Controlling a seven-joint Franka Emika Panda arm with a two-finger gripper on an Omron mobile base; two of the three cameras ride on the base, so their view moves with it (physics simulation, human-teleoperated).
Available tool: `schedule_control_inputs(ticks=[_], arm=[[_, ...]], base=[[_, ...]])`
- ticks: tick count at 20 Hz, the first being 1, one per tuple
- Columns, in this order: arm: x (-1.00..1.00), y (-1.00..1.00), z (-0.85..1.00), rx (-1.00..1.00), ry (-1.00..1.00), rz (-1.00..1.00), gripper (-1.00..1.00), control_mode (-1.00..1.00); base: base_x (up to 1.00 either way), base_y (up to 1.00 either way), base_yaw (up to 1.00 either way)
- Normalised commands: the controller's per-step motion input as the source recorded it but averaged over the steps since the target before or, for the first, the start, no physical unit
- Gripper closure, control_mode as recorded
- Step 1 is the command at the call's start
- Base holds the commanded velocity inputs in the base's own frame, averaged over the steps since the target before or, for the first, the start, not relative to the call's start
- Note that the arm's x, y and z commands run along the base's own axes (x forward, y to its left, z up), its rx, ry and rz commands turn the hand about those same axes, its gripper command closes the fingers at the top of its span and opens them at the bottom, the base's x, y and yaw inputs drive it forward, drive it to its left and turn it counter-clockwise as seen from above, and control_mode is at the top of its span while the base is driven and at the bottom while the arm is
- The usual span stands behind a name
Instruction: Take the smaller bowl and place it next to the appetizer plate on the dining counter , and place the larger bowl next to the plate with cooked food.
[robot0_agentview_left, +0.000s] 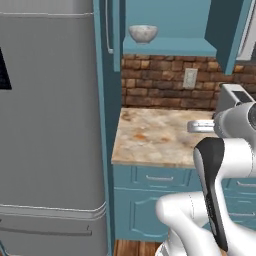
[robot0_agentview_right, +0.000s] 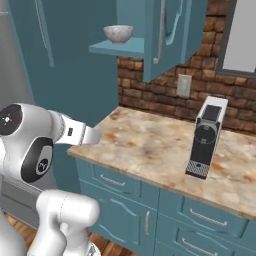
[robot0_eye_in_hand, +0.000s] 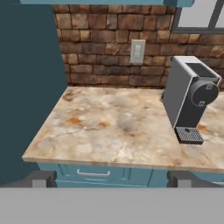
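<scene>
Up high, smaller bowl (robot0_agentview_left: 143, 33) on teal shelf (robot0_agentview_left: 167, 47), base in view, hand (robot0_eye_in_hand: 110, 179) spread wide, fingertips cropped.

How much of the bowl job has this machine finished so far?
Nothing looks done yet. The smaller bowl sits on the teal shelf above the counter with the coffee machine. The tool is open and empty, facing that counter. Both bowl placements are left.
</scene>
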Motion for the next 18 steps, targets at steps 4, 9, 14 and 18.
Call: schedule_control_inputs(ticks=[4, 9, 14, 18], arm=[[0.00, 0.00, 0.00, 0.00, 0.00, 0.00, -1.00, 1.00], [0.00, 0.00, 0.00, 0.00, 0.00, 0.00, -1.00, 1.00], [0.00, 0.00, 0.00, 0.00, 0.00, 0.00, -1.00, 1.00], [0.00, 0.00, 0.00, 0.00, 0.00, 0.00, -1.00, 1.00]], base=[[0.40, 0.43, -0.22], [0.49, 0.50, -0.24], [0.48, 0.03, -0.21], [0.55, 0.00, -0.17]])
